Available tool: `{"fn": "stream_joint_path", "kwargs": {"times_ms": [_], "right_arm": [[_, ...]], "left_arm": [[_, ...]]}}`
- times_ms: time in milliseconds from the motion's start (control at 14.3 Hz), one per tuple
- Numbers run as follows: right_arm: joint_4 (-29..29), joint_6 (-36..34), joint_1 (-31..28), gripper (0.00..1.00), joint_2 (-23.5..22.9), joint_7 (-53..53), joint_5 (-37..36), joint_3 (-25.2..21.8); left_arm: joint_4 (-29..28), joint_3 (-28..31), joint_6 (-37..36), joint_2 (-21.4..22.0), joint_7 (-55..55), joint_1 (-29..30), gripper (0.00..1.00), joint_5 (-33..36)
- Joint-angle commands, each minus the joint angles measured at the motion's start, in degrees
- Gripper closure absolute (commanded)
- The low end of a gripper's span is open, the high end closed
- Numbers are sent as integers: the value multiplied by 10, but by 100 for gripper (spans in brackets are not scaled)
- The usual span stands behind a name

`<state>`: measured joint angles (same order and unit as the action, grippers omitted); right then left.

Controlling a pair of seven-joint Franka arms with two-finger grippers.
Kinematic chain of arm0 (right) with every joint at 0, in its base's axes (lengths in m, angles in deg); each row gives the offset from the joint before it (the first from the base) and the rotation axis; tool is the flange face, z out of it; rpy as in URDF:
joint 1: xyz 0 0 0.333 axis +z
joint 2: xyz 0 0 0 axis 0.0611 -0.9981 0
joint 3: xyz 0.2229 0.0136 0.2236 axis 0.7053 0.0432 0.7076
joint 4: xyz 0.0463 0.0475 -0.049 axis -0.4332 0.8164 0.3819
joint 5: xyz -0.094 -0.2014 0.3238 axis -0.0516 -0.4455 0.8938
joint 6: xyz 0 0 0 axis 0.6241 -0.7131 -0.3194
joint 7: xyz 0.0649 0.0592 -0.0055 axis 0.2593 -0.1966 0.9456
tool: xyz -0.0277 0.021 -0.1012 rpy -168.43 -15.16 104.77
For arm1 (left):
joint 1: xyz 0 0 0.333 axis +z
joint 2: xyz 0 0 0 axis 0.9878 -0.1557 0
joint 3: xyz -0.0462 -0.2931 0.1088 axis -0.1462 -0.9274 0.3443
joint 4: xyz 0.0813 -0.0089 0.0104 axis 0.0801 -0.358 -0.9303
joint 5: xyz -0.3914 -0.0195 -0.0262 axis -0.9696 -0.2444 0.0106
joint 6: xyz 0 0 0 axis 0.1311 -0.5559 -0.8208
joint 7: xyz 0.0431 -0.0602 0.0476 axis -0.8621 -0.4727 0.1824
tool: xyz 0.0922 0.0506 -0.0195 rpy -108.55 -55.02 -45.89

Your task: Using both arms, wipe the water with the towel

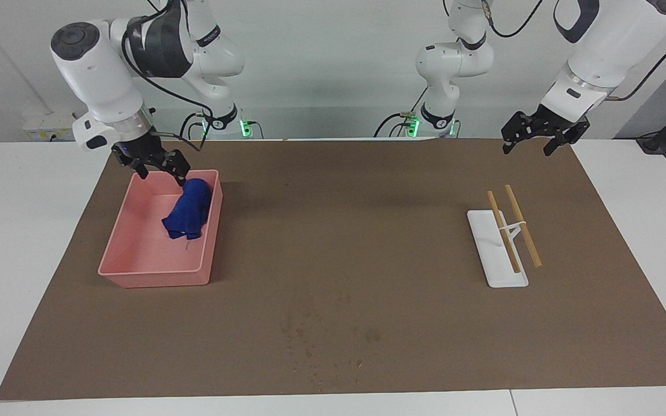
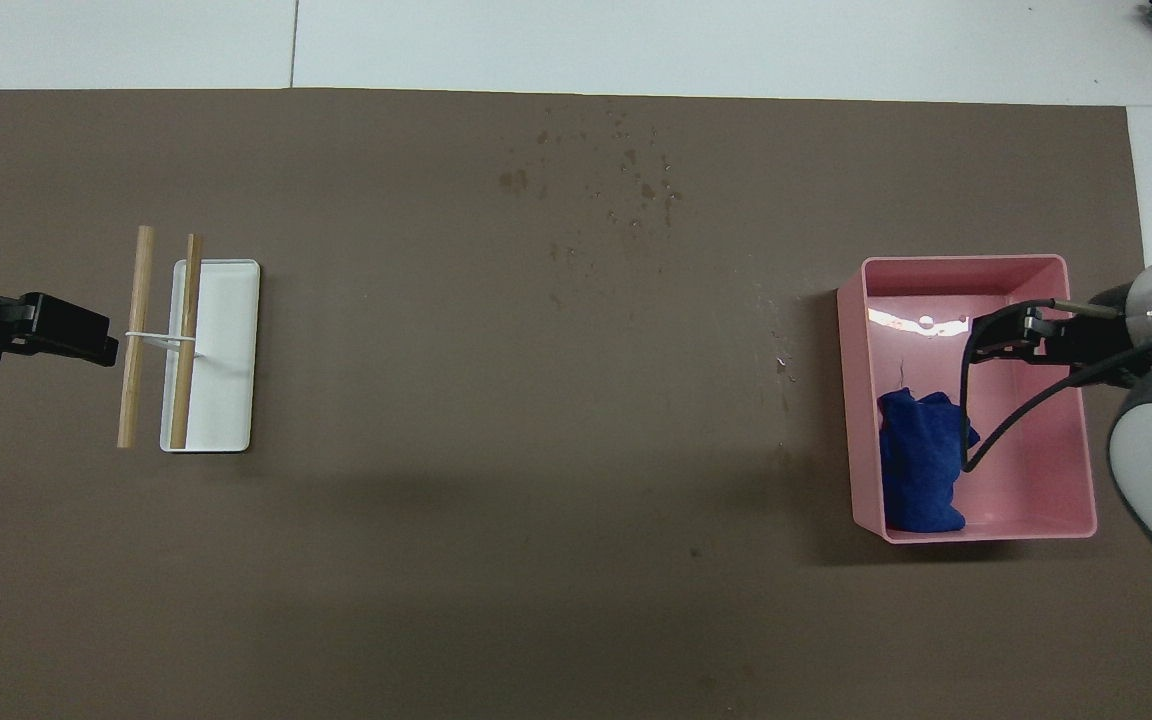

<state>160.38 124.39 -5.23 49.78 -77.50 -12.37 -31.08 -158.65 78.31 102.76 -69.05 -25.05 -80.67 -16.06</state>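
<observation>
**Towel loose in tray, right gripper empty above it**

Small royal-blue cloth towel (image 1: 188, 209) lies bunched in the pink plastic tray (image 1: 136, 271), at the left of the facing view. It leans against the tray wall that faces mid-table. Long axis runs roughly along that wall, from the end nearer the robots toward the open tray floor.

Right gripper (image 1: 155, 163), black, two-fingered, hangs over the tray's upper rim in the facing view. Fingers spread, nothing between them. The towel sits just below and slightly toward frame centre from the fingertips; not touching, as far as the facing view shows.

Left gripper (image 1: 535, 134) waits at upper right of the facing view, over the brown mat's (image 1: 367, 231) edge, fingers spread and empty. Just below it in frame: a white rack with two wooden sticks (image 1: 506, 240).

Water (image 1: 321, 341), a faint patch of dark specks, lies low in the facing view near centre, well apart from both grippers.

Judgement: the right arm is far nearer the towel. A pickup would mean dropping down and slightly toward mid-table, closing across the towel's short width.
</observation>
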Motion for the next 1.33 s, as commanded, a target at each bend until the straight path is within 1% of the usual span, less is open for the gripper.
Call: {"fn": "stream_joint_path", "kwargs": {"times_ms": [0,210,350,490,560,700,840,1051,1261], "right_arm": [[-73,-29,-16,0,-17,52,-11,-2],[-145,-83,-34,0,-33,71,-11,-6],[-159,-108,-42,0,-38,79,-9,-7],[-177,-149,-42,0,-38,82,-8,-7],[-179,-163,-41,0,-38,84,-9,-7],[-175,-164,-36,0,-37,106,-12,-7],[-175,-165,-30,0,-37,106,-22,-3],[-166,-168,-32,0,-32,104,-19,-2],[-160,-170,-32,0,-28,104,-17,-2]], "left_arm": [[-13,-2,7,9,-6,5,0,-2],[-13,-2,7,9,-6,5,0,-2],[-13,-2,7,9,-6,5,0,-2],[-12,-2,8,9,-7,5,0,-2],[-12,-1,11,9,-7,6,0,-2],[-12,3,15,8,-7,6,0,-2],[-13,4,21,8,-7,7,0,-1],[-14,1,36,8,-7,-5,0,40],[-14,-3,64,7,-4,-13,0,40]]}}
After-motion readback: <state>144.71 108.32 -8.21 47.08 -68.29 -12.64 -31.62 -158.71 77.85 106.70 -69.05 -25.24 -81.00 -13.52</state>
